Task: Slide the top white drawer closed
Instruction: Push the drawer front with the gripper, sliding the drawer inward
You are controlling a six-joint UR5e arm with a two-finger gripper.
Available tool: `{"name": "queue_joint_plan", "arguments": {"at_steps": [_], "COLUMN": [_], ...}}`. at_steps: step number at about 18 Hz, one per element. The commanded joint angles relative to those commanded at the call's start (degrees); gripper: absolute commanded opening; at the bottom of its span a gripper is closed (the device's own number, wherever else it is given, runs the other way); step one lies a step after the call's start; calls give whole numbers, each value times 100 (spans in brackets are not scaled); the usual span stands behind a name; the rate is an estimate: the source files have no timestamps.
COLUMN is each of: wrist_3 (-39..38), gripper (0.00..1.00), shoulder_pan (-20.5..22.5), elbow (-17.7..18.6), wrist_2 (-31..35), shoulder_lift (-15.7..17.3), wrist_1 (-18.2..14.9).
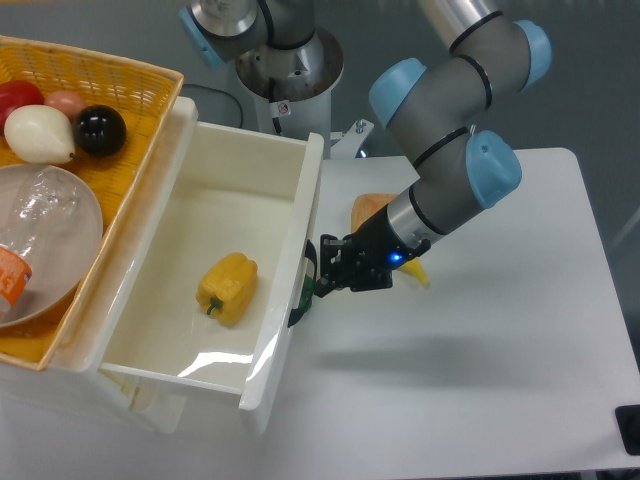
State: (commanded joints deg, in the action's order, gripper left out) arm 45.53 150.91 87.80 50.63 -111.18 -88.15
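Centrally, gripper at the handle of open drawer, finger spread unclear, bare table at right.

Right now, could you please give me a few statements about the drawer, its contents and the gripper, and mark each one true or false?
1. The top white drawer is pulled open. True.
2. A yellow bell pepper lies inside the drawer. True.
3. The gripper is above the wicker basket. False: it is at the drawer's front panel, beside the black handle.
4. The drawer holds a black ball. False: the black ball sits in the basket.
5. The gripper is carrying the pepper. False: the pepper rests in the drawer, apart from the gripper.
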Motion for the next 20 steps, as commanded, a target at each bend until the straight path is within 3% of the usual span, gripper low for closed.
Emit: {"name": "queue_joint_plan", "arguments": {"at_steps": [20], "wrist_3": [0], "gripper": [0], "shoulder_pan": [-88], "elbow": [9], "wrist_2": [-88], "shoulder_lift": [202], "wrist_1": [-281]}}
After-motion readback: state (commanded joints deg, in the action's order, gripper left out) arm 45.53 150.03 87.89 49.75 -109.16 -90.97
